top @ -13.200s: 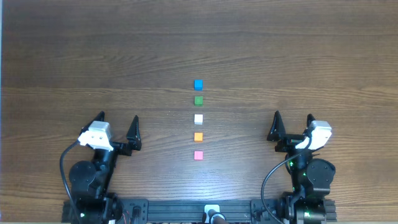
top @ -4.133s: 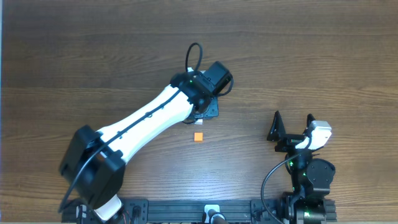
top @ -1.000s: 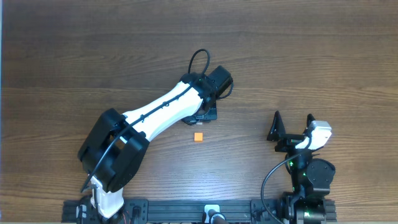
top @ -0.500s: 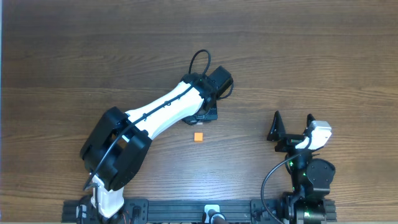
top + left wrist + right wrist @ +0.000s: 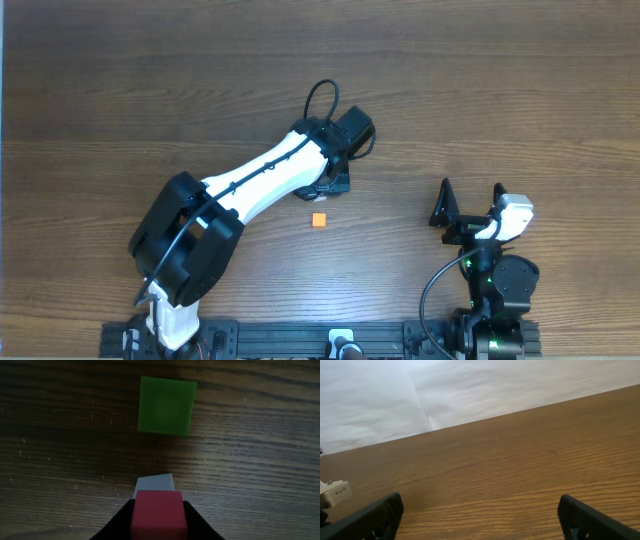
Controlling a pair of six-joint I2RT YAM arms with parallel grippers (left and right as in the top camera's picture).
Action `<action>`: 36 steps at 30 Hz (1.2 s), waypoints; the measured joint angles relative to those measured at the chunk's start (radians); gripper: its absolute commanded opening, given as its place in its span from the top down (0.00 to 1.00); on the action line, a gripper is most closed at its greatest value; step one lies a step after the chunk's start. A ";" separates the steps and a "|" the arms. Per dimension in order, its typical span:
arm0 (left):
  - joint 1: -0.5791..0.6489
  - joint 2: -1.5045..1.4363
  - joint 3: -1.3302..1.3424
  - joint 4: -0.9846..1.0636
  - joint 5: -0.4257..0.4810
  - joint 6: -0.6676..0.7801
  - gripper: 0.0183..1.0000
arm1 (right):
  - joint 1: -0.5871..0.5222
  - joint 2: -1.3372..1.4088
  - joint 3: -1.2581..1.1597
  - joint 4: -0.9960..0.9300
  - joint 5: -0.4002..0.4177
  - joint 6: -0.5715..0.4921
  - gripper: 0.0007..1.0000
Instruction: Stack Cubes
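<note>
Robot lab setting, wood-grain table (image 5: pixel 500 80), plain white wall (image 5: pixel 420 390)

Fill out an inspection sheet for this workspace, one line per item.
Surface: wooden table, bare, no spills seen.
Job's things: pink cube held over the white cube; whether they touch cannot be told. Green cube lies apart from them on the table. Orange cube lies alone, nearer the bases.
Clutter: nothing seen.
Grippers: left gripper shut on the pink cube; right gripper open, holding nothing, near its base.
Cables: black cable loop at the left wrist; black cable beside the right arm's base.
Surroundings: white wall beyond the table's far edge.
</note>
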 measured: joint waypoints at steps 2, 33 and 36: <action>0.000 0.000 0.000 0.000 0.001 -0.001 0.60 | 0.000 0.000 0.000 0.000 0.000 0.000 0.01; -0.122 -0.146 -0.164 0.079 0.095 -0.084 0.18 | 0.000 0.000 0.000 0.000 0.000 0.000 0.01; -0.122 -0.146 -0.168 0.048 0.093 -0.104 0.19 | 0.000 0.000 0.000 0.000 0.000 0.000 0.01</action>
